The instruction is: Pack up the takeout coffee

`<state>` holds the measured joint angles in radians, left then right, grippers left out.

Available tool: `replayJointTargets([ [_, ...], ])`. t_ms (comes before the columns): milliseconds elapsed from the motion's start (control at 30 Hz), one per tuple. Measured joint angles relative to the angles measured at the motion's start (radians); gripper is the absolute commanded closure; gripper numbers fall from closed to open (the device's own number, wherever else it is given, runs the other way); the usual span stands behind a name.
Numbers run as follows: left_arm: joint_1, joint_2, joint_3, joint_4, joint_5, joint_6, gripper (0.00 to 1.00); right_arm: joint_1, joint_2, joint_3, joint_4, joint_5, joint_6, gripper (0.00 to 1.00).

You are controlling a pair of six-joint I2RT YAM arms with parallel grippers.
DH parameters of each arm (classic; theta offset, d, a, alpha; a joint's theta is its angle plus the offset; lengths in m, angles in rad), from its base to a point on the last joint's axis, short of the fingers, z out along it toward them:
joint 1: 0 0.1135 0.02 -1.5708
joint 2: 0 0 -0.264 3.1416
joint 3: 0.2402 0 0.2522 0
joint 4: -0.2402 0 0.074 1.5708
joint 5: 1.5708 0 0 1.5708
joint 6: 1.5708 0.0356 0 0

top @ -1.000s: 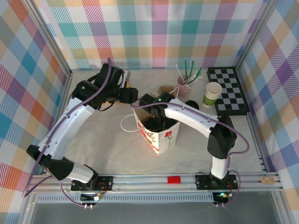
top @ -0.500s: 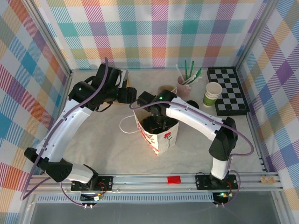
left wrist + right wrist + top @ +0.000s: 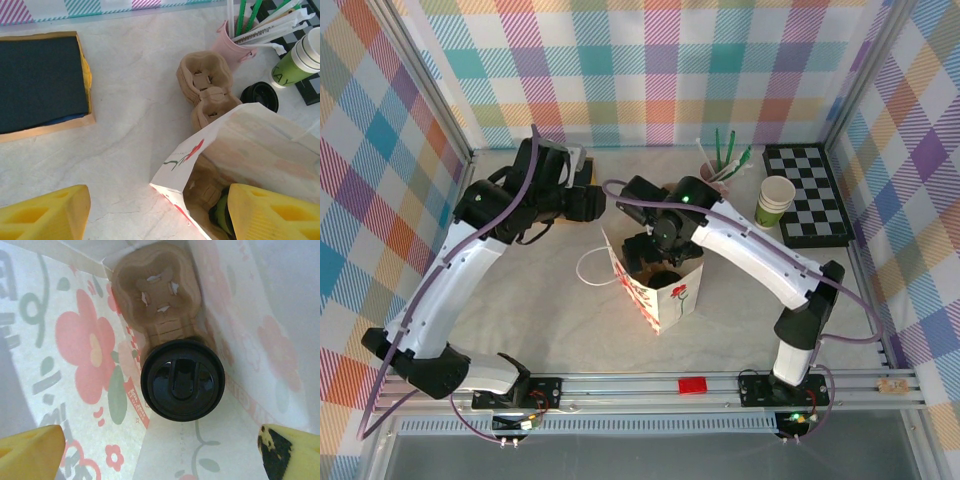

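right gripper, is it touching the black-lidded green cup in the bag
Apart. Right wrist view: the right gripper's yellow fingers sit at the bottom corners, clear of the black-lidded green cup.

left arm (image 3: 450, 270) arcs up from its base along the left side, wrist bent right toward centre. left gripper (image 3: 596, 203) angles down and forward, jaws spread wide (yellow pads (image 3: 45, 215) sit at both lower corners of the left wrist view), nothing gripped. right arm (image 3: 760, 265) rises from its base, elbow out right, forearm running back toward centre, wrist pitched straight down. right gripper (image 3: 660, 248) jaws wide apart, nothing between them.
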<state>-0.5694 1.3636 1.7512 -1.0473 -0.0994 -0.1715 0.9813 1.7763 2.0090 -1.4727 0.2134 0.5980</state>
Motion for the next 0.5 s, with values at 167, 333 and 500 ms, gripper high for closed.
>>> replayJointTargets([
  [167,0.000,-0.016,0.000,0.000,0.000,-0.001,0.27,0.011,0.000,0.071,-0.035,0.012,-0.008,0.01],
  [333,0.000,-0.031,0.001,0.000,0.000,-0.011,0.26,0.020,0.000,0.162,-0.060,0.014,-0.018,0.01],
  [500,0.000,-0.045,0.012,-0.001,0.000,-0.019,0.26,0.021,0.000,0.255,-0.083,0.014,-0.038,0.01],
])
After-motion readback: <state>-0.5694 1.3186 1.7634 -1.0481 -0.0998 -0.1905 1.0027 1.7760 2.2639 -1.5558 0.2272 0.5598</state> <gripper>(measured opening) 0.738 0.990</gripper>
